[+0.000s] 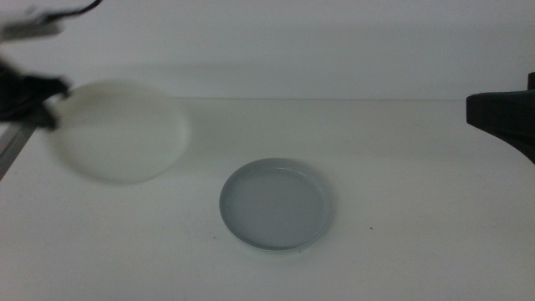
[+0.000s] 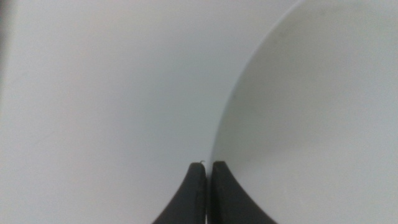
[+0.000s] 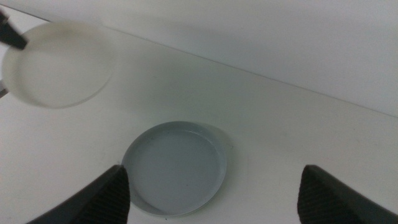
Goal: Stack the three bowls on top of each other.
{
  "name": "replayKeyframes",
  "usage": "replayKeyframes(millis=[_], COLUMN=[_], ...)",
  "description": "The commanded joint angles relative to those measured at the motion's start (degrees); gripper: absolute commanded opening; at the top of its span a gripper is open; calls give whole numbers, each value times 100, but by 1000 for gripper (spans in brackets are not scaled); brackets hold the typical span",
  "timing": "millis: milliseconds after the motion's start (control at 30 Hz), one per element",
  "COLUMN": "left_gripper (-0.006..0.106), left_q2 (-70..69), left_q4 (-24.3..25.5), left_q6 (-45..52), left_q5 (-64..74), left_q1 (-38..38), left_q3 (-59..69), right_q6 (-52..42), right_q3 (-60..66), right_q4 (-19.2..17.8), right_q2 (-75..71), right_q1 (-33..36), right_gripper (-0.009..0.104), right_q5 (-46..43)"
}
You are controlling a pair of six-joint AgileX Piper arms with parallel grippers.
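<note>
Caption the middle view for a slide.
Left gripper carries the white bowl above the table; grey bowl waits.

Middle view: high, facing forward and down over the desk (image 1: 401, 259), far wall beyond. The grey bowl (image 1: 277, 206) sits at frame centre, at moderate range.

Left wrist view: very close, along the left tool (image 2: 207, 167) at the white bowl (image 2: 323, 112) rim.

Right wrist view: farther back, angled down over the right tool (image 3: 214, 186) toward the grey bowl (image 3: 175, 168).

Middle and right wrist views both take in the grey and white bowls.
</note>
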Motion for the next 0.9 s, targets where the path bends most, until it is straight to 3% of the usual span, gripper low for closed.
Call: replayKeyframes(millis=[0,200,333,867], left_gripper=[-2,-2,-2,-2], left_q2=[16,479,895,1877], left_q4=[-147,-91,-126,-306], left_q6=[-271,-781,-968,-927], left_q5=[284,-197,-539,-747], left_q1=[-572,-2177,-2716,-2889], left_q3=[-377,-844,-842,-842], right_q6=[-17,-17,-17,-17], right_q3=[32,32,32,32], right_q4=[-2,-2,-2,9], right_q2=[-26,-26,-26,-26], right_q1=[-43,-43,-43,-43], right_gripper=[91,91,91,91], right_q5=[-61,-61,-61,-61])
